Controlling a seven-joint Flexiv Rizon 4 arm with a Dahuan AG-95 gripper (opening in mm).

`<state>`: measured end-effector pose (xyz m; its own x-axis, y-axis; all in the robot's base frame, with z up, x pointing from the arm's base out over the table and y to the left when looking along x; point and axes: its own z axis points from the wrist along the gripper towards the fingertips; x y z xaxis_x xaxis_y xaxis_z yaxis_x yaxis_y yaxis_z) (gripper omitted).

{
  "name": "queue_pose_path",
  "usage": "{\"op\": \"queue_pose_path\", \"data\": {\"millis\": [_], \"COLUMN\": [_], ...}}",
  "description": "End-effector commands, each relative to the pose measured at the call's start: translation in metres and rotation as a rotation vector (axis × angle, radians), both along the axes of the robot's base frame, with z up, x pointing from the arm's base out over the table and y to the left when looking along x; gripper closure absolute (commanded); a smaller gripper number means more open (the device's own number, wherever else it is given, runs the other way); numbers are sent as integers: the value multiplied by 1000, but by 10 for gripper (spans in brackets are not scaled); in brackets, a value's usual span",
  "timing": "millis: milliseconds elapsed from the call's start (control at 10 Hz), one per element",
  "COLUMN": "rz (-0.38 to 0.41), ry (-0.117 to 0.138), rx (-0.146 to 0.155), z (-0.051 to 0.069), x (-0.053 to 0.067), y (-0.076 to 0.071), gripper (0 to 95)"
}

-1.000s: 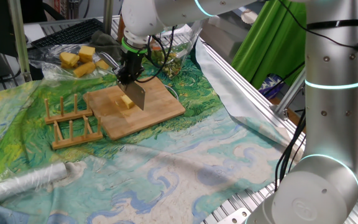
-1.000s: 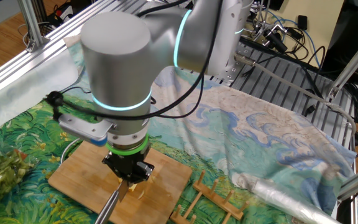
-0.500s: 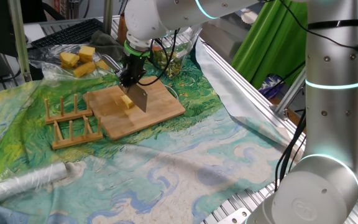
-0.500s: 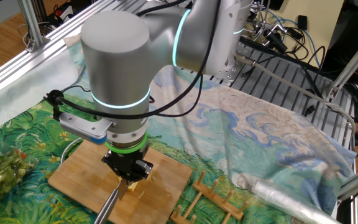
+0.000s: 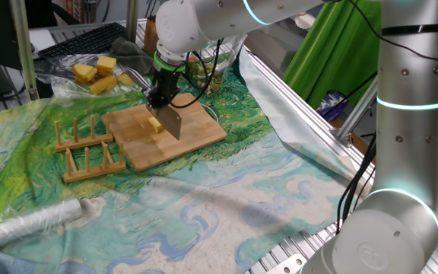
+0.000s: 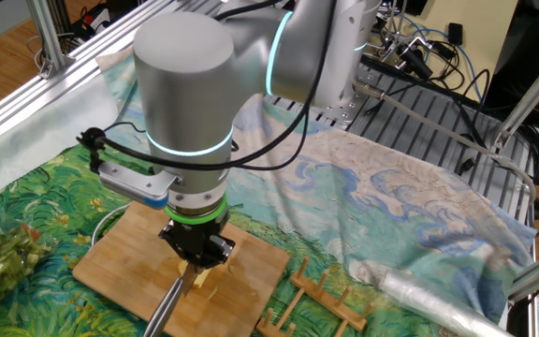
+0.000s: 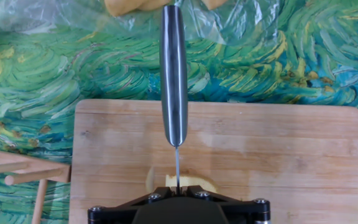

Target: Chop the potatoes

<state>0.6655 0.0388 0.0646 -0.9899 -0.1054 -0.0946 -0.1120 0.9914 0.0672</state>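
A small pale-yellow potato piece (image 5: 153,125) lies on the wooden cutting board (image 5: 196,137). My gripper (image 5: 159,97) is shut on a knife (image 5: 172,119) whose blade stands on edge beside and over the potato. In the hand view the knife (image 7: 174,81) runs up the middle, with the potato (image 7: 199,182) partly hidden under the gripper (image 7: 178,185). In the other fixed view the gripper (image 6: 197,261) holds the knife (image 6: 167,308) over the board (image 6: 129,281); a bit of potato (image 6: 204,284) shows beside the blade.
A wooden rack stands left of the board. Deeper-yellow chunks (image 5: 97,73) lie on clear plastic at the back left. A foil roll (image 5: 29,224) lies at the front left. A bag of greens (image 6: 3,253) lies beside the board.
The gripper and knife have hardly moved. The potato has not moved.
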Motion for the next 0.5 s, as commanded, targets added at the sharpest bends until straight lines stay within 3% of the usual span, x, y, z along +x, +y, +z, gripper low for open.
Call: {"op": "queue_pose_path", "data": {"millis": [100, 500], "rz": [-5, 1], "ry": [-8, -13], "rx": [-3, -14], "z": [0, 0], "x": [-2, -3], "y": [0, 1], "gripper": [950, 950]}}
